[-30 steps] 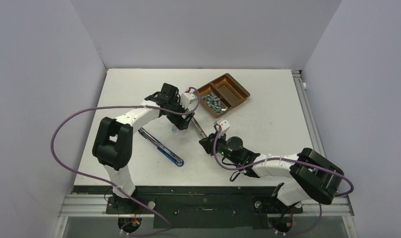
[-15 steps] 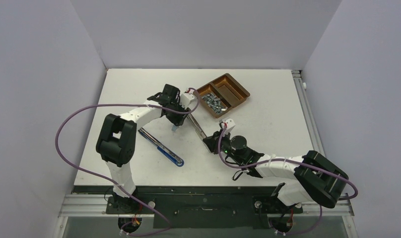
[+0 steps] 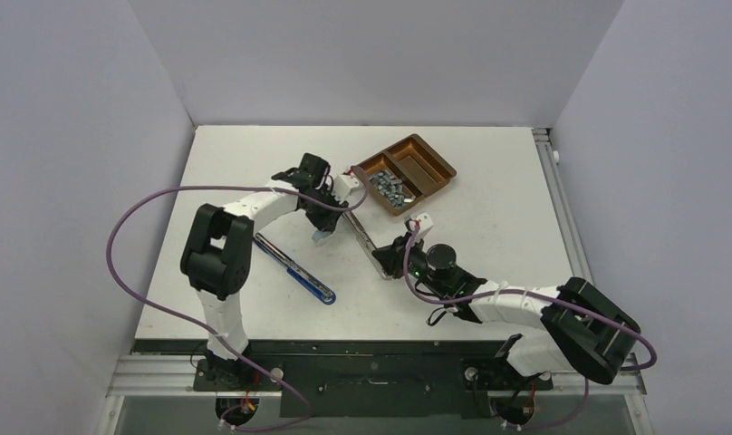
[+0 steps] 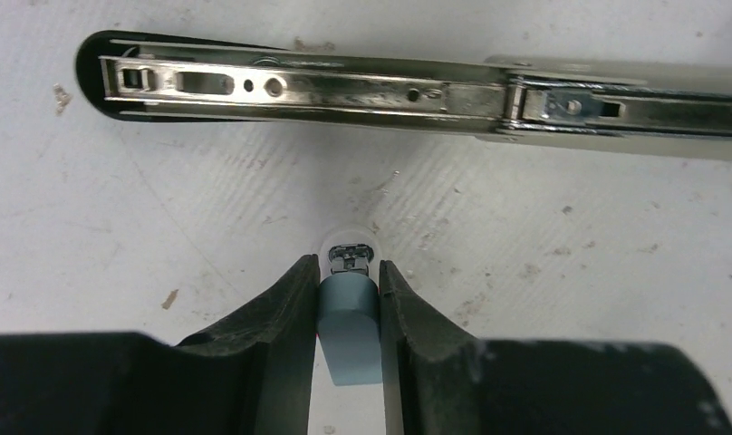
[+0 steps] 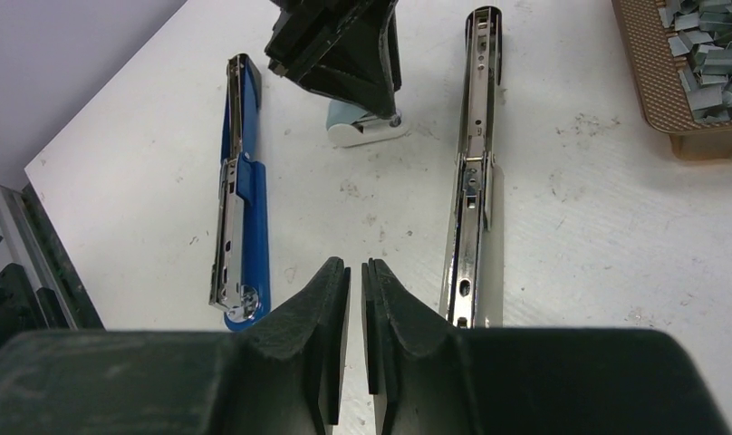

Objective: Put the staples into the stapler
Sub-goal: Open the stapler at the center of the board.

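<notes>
**Left claw clenched on a small stapler, staples apart in the tray**

The staples lie in a brown tray, far ahead and to the right of the right claw; no claw touches them. The tray is cut off at the picture's edge. The opened silver stapler lies flat on the tabletop just right of this claw, and the blue stapler lies to its left. The left claw is clenched on a small pale blue-green stapler, with the silver stapler crosswise ahead of it. The right claw is closed and holds nothing.

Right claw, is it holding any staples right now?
No, the right claw is shut on nothing, and the staples lie in the brown tray.
</notes>
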Action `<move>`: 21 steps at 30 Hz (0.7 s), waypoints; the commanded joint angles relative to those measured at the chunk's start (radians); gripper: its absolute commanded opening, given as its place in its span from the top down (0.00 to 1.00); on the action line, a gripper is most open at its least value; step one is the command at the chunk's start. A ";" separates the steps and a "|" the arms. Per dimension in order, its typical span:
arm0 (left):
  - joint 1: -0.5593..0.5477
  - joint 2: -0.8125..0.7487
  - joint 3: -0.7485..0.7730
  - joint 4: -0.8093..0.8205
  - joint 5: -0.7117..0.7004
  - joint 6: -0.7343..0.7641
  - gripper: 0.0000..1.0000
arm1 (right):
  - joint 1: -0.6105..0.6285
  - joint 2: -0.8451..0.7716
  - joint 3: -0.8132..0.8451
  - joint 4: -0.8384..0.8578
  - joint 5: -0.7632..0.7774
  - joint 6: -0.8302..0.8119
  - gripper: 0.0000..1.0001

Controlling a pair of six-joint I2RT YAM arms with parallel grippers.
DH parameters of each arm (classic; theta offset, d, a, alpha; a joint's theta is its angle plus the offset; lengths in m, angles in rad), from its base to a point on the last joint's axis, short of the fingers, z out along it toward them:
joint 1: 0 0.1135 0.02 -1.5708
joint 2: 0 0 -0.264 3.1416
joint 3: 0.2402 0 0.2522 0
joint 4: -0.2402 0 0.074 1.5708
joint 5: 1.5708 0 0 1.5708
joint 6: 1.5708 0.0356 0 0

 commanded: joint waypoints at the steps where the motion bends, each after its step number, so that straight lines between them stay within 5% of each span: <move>1: 0.008 -0.088 0.061 -0.143 0.175 0.129 1.00 | -0.050 0.022 -0.002 0.118 -0.120 0.020 0.86; 11: -0.009 -0.252 0.230 -0.649 0.512 0.509 1.00 | -0.093 0.120 -0.006 0.509 -0.503 -0.046 0.60; 14: -0.032 -0.291 0.227 -0.697 0.522 0.570 1.00 | -0.076 0.086 0.021 0.482 -0.502 -0.076 0.49; 21: -0.098 -0.367 0.174 -0.682 0.509 0.603 1.00 | -0.013 0.039 0.097 0.311 -0.443 -0.189 0.43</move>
